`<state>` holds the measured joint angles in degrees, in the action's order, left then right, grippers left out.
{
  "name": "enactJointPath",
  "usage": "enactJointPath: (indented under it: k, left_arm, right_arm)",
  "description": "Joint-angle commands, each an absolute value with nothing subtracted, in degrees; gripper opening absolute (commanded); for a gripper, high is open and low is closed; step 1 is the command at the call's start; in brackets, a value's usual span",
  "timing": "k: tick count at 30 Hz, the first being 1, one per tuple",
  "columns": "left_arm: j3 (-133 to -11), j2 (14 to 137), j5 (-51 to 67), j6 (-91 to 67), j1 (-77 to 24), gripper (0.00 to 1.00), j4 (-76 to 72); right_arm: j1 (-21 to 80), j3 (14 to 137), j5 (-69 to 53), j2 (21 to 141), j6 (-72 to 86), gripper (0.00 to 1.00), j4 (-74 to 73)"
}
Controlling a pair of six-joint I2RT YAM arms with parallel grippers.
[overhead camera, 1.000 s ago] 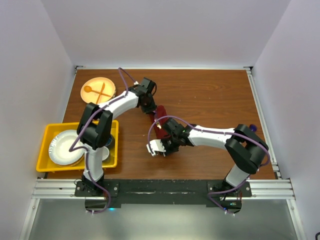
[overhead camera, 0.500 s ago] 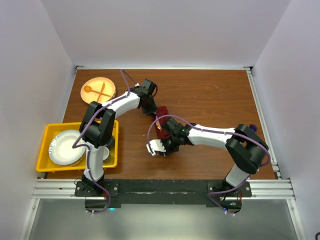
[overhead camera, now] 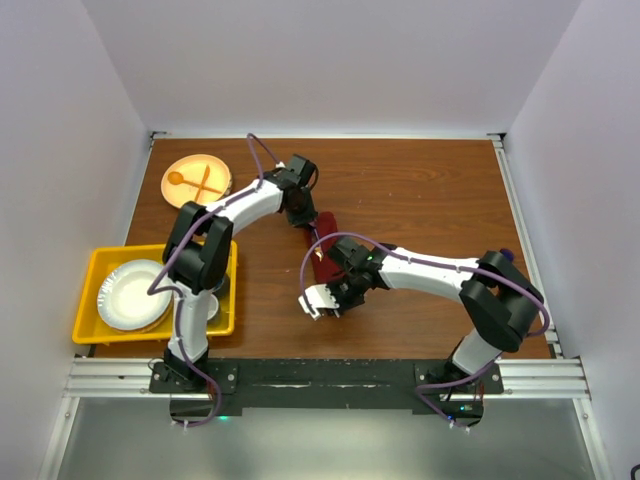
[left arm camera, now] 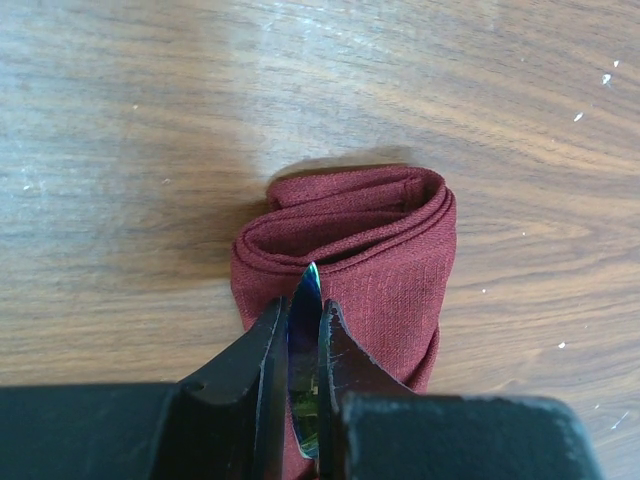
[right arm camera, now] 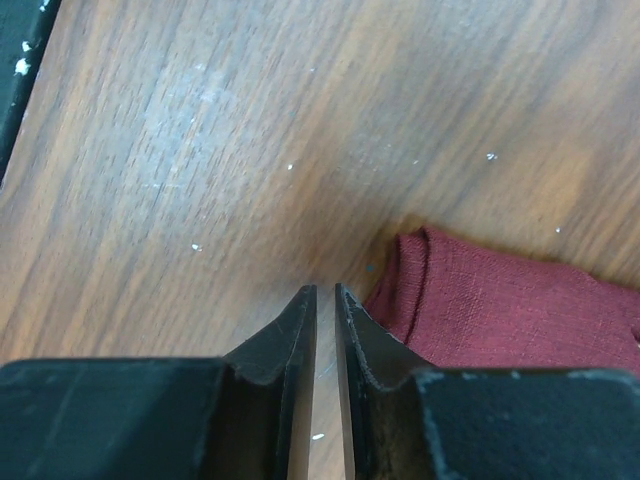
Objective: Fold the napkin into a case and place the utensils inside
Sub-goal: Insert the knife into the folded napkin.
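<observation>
The maroon napkin (overhead camera: 323, 238) lies mid-table, folded into a narrow case (left arm camera: 372, 250) whose layered mouth faces the left wrist camera. My left gripper (left arm camera: 300, 304) hovers over that end, shut on a slim iridescent utensil (left arm camera: 303, 335) whose tip pokes out between the fingers toward the folds. My right gripper (right arm camera: 325, 290) sits low over bare wood just in front of the case's other end (right arm camera: 500, 300). Its jaws stand a narrow slit apart with nothing between them. In the top view the right gripper (overhead camera: 333, 292) is at the napkin's near end and the left gripper (overhead camera: 304, 220) at its far end.
An orange plate (overhead camera: 190, 192) with an orange spoon and fork sits at the back left. A yellow bin (overhead camera: 92, 265) holding a white plate and bowls stands at the left edge. White walls close in the table on three sides.
The right gripper's jaws have parted slightly and it has shifted a little toward the near edge, off the napkin. The left arm has drifted slightly right, still holding the utensil.
</observation>
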<state>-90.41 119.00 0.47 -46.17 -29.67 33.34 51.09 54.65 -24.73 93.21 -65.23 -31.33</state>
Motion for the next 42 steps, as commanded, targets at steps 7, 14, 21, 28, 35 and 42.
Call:
enactJointPath:
  k: [7, 14, 21, 28, 35, 42]
  left_arm:
    - [-94.2, 120.8, 0.4, -42.0, -30.4, 0.00, 35.2]
    - [-94.1, 121.7, 1.2, -42.2, -30.5, 0.00, 35.2]
    - [-95.4, 121.3, 0.2, -42.6, -30.5, 0.25, 36.0]
    - [-97.9, 120.4, -1.2, -41.6, -30.5, 0.41, 36.1]
    - [-98.6, 118.0, -1.9, -40.5, -30.5, 0.50, 35.2]
    - [-99.9, 112.4, -7.6, -35.0, -28.4, 1.00, 29.9]
  right_arm:
    - [51.2, 56.3, -23.6, 95.4, -67.5, 0.16, -30.4]
    - [51.2, 57.2, -23.1, 96.5, -66.4, 0.16, -29.9]
    - [51.2, 57.2, -23.3, 96.3, -66.2, 0.15, -30.1]
    - [51.2, 57.1, -23.6, 95.5, -66.1, 0.15, -30.7]
    - [51.2, 57.5, -24.3, 93.5, -65.4, 0.16, -32.6]
    - [51.2, 56.7, -26.7, 86.8, -65.0, 0.28, -39.1]
